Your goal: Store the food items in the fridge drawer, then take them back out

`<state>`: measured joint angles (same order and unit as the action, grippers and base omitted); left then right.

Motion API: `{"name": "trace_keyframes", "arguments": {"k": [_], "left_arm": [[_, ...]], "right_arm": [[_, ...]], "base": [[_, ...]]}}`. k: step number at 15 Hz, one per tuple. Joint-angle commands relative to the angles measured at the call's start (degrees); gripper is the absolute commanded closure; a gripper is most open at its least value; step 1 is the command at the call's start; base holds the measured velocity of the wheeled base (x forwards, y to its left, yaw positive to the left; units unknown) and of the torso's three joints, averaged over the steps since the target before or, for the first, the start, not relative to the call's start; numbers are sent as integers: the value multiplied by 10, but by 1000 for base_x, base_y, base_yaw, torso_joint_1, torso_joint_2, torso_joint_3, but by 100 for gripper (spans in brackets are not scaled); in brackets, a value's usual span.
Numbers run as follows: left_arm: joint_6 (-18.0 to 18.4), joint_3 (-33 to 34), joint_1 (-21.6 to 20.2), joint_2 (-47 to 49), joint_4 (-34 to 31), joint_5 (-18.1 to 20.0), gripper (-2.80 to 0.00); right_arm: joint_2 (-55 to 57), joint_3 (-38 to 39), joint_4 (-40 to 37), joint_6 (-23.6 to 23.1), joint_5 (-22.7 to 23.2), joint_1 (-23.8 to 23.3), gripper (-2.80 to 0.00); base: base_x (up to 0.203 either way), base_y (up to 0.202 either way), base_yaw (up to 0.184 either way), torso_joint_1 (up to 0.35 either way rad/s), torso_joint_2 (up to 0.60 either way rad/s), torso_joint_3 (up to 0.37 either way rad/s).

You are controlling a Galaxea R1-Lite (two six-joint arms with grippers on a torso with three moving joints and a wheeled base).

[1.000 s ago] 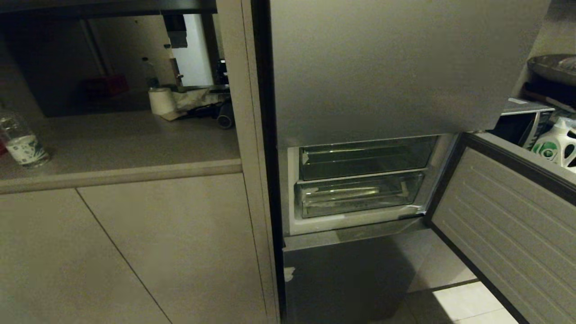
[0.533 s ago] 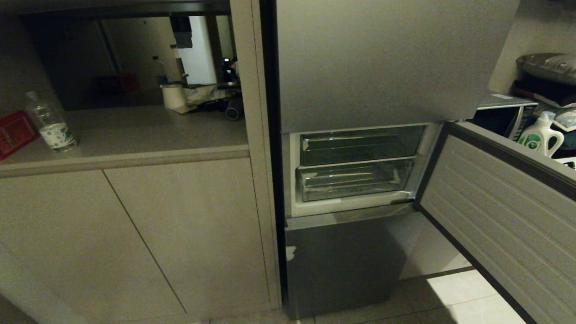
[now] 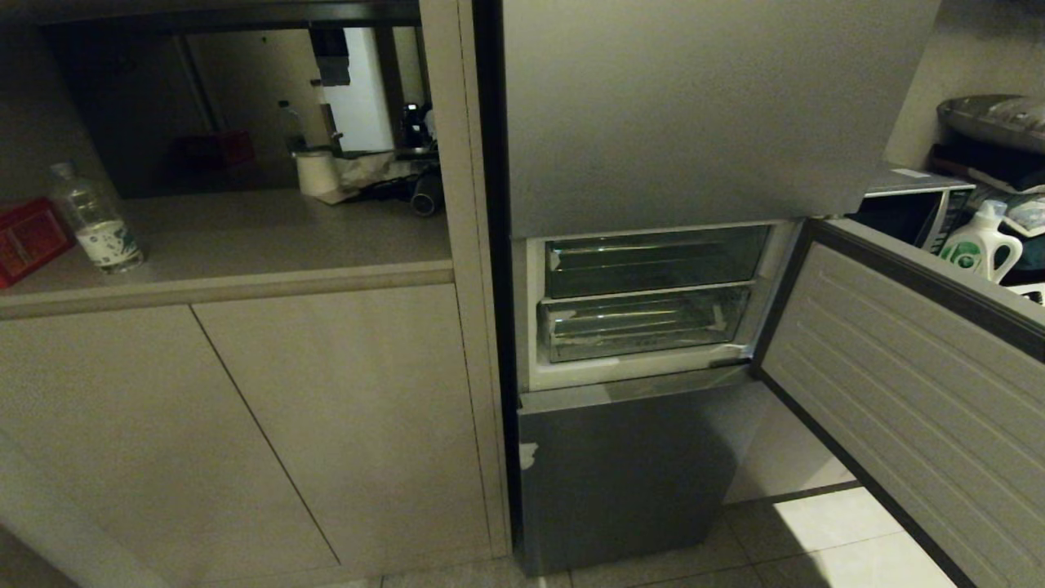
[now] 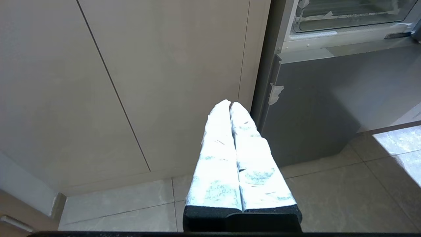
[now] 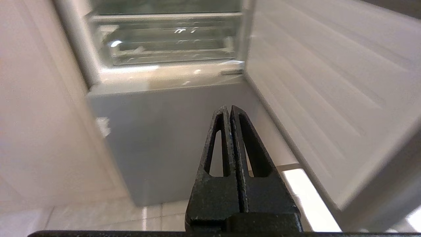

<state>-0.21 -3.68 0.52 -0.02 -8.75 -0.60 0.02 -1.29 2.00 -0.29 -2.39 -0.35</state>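
The fridge's middle compartment stands open, with two clear bins stacked inside, both pushed in. The lower one, showing ribbed lines, is the fridge drawer (image 3: 645,327) (image 5: 171,42); a second clear bin (image 3: 657,261) sits above it. No food items are in view. Neither arm shows in the head view. My left gripper (image 4: 229,102) is shut and empty, hanging low before the beige cabinet beside the fridge. My right gripper (image 5: 229,107) is shut and empty, low in front of the grey lower fridge panel (image 5: 164,138), below the drawer.
The open fridge door (image 3: 914,392) swings out at the right. On the counter (image 3: 245,245) to the left stand a water bottle (image 3: 96,220), a red box (image 3: 28,237) and a paper roll (image 3: 314,173). A detergent bottle (image 3: 980,245) sits behind the door.
The whole head view has shifted: the fridge looks a little smaller and higher, and more floor and counter show. The camera moved, not the things. Both bins stay shut.
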Motion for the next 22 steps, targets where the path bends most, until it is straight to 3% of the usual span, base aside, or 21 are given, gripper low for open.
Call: {"name": "trace_keyframes", "arguments": {"k": [1, 4, 5, 7, 11, 13, 17, 22], "left_arm": [[-1, 0, 0, 0, 0, 0, 0], [0, 0, 0, 0, 0, 0, 0], [0, 0, 0, 0, 0, 0, 0], [0, 0, 0, 0, 0, 0, 0], [0, 0, 0, 0, 0, 0, 0], [0, 0, 0, 0, 0, 0, 0], [0, 0, 0, 0, 0, 0, 0], [0, 0, 0, 0, 0, 0, 0]], "right_arm": [[6, -77, -62, 4, -28, -1, 0], [101, -182, -118, 57, -51, -9, 0], [154, -214, -122, 82, -49, -35, 0], [252, -257, -97, 116, -8, -152, 0], [468, -286, 52, 160, 126, -469, 0], [563, -295, 119, 169, 176, -565, 0], [696, -274, 327, 175, 209, -673, 0], [748, -272, 379, 176, 223, -752, 0]], "base": [[0, 0, 0, 0, 0, 0], [0, 0, 0, 0, 0, 0], [0, 0, 0, 0, 0, 0], [0, 0, 0, 0, 0, 0], [0, 0, 0, 0, 0, 0], [0, 0, 0, 0, 0, 0], [0, 0, 0, 0, 0, 0], [0, 0, 0, 0, 0, 0]]}}
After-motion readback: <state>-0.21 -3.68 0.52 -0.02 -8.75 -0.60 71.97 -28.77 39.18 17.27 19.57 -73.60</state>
